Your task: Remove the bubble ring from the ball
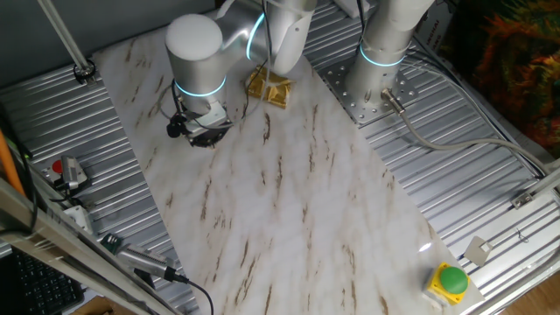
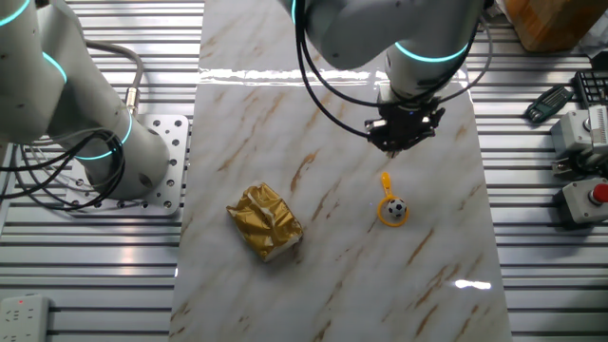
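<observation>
The bubble ring [image 2: 385, 184] is a small yellow-orange wand lying on the marble board, its hoop around the tiny black-and-white ball [image 2: 398, 206] and its short handle pointing towards the far end. My gripper [image 2: 399, 142] hangs just beyond the handle's tip, apart from the ring. Its dark fingers are seen end-on, so I cannot tell how they stand. In one fixed view the gripper [image 1: 203, 136] is over the board, and the ring and ball are hidden there.
A shiny gold foil packet [image 2: 266, 220] lies on the board left of the ring and also shows in one fixed view [image 1: 269, 87]. A green round button [image 1: 452, 280] sits at the lower right. The arm's base plate [image 1: 367, 92] stands beside the board.
</observation>
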`<move>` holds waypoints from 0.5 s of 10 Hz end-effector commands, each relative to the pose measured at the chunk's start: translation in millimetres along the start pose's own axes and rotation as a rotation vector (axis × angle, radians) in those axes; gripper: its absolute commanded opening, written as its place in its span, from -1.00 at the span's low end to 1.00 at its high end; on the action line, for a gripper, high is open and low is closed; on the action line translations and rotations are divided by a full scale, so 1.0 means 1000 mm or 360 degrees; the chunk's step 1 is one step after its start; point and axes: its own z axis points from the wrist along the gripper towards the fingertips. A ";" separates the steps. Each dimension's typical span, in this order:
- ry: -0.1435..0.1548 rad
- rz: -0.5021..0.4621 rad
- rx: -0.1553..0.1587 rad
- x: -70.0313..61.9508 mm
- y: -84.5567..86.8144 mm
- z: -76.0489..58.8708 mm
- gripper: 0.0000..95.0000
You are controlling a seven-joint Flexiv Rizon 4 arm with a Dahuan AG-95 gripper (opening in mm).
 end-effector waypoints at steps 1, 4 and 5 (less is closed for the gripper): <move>0.0008 -0.0056 -0.0008 0.008 0.006 -0.001 -1.00; 0.0023 -0.0044 -0.0011 0.012 0.007 0.005 -1.00; 0.0019 -0.0038 -0.0010 0.013 0.007 0.009 -1.00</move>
